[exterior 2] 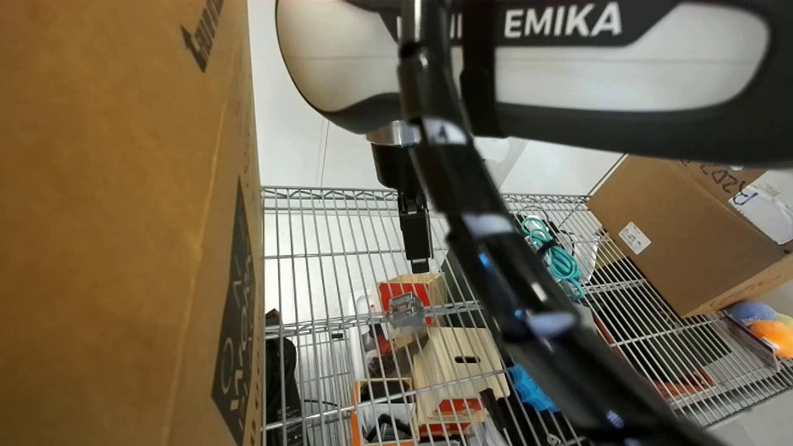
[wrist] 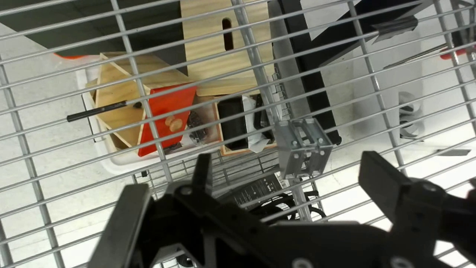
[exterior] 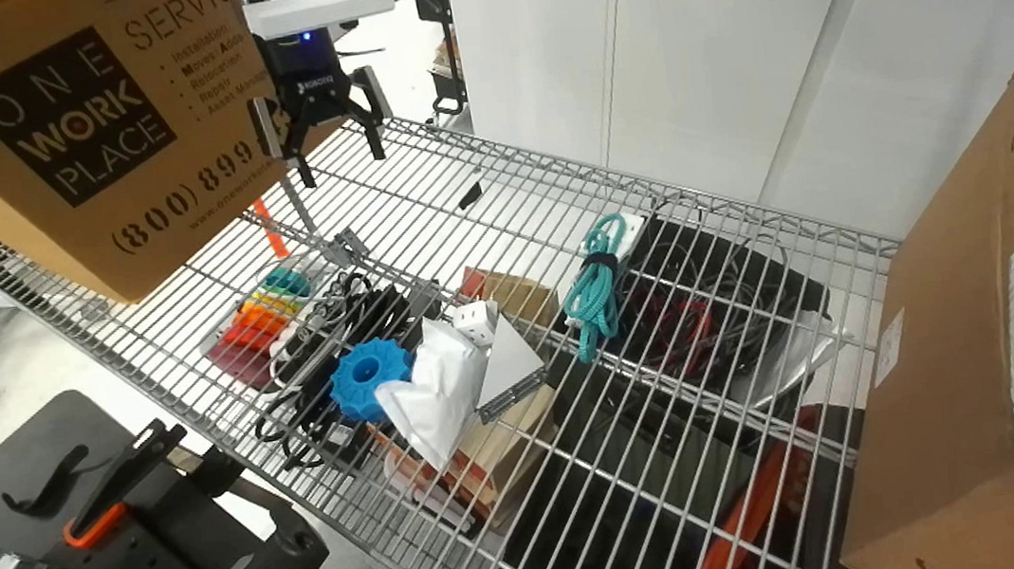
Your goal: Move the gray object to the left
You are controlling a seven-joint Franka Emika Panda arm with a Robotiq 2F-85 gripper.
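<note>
Above a wire shelf (exterior: pixel 649 189) of thin, shiny parallel rods, a black, angular gripper (exterior: pixel 343 168) hangs tip-down, its hinged, flat-sided fingers (wrist: pixel 381 182) spread wide. Below the fingers and apart from them, the gray object (wrist: pixel 303 149), a boxy piece with flat walls, slotted recesses and small pale dots, sits at a thicker cross rod; in the wrist view it shows between the two tips, and whether it is metal or plastic cannot be told. Up and left of the fingers in that view, beneath the rods, a smooth red panel (wrist: pixel 174 102) bears a round wooden knob (wrist: pixel 173 123), near a pale wooden piece (wrist: pixel 206 47) with visible grain and an oblong slot. In both exterior views a coiled, rope-like teal cord (exterior: pixel 591 296), cinched by a black band (exterior: pixel 600 258), lies to the right of the fingers. Farther down from the fingers in an exterior view, a blue ring (exterior: pixel 377 399) with a knobbly edge and round central hole appears just beside a crinkled white pouch (exterior: pixel 438 392). Left of and partly behind the fingers there, a brown cardboard box (exterior: pixel 117 128) is printed with the words "ONE WORK PLACE"; a carton (exterior: pixel 945 359), flat-sided, marked by hand and stuck with white paper, stands to their far right. Over the fingers in an exterior view, the robot arm (exterior 2: pixel 607 80) shows a rounded white shell trimmed in black and lettered "EMIKA"
</note>
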